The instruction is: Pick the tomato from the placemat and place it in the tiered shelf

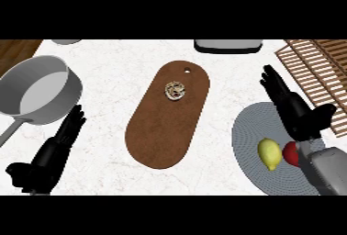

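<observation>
Red shows just under the right wrist: the tomato (291, 153) sits on the round grey placemat (251, 137), partly hidden by the grey forearm, with a yellow lemon (270, 153) just beside it on the side away from the arm. The right hand (293, 108) hovers over the placemat's far edge, past the tomato, fingers straight and close together, holding nothing. Just beyond its fingertips lies the wooden slatted tiered shelf (317, 73). Across the white marble tabletop (108, 151), the left hand (58, 142) rests low, fingers extended and relaxed, empty. Between the hands lies a long brown cutting board (163, 133) with a small pale item (176, 90) near its far end. Beyond the left fingertips sits a grey saucepan (37, 92).
</observation>
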Available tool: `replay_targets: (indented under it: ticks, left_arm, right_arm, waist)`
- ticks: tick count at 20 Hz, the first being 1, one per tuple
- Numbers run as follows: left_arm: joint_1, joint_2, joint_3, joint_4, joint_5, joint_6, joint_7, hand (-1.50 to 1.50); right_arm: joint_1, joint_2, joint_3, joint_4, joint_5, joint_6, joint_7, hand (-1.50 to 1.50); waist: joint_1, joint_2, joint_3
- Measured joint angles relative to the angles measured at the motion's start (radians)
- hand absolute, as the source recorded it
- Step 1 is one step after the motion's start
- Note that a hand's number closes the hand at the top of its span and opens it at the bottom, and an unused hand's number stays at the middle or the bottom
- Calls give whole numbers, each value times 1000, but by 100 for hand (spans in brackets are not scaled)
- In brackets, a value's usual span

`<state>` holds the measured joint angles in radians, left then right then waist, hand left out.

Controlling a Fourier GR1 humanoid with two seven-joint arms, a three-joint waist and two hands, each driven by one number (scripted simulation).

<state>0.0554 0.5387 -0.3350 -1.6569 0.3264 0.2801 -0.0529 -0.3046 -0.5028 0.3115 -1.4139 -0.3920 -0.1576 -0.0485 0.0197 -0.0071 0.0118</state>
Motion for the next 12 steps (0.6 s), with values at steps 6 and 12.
replay_targets:
  ticks: [6,12]
  left_arm:
    - [-70,-2,93,24,37,21,47,0]
    - [-143,-9,140,53,93,14,115,0]
  right_arm:
    - [57,-136,-207,27,-17,-10,-105,150]
    - [158,-140,-421,137,-151,-41,-121,-150]
  waist:
    - [-47,4,-8]
    - [-73,7,-9]
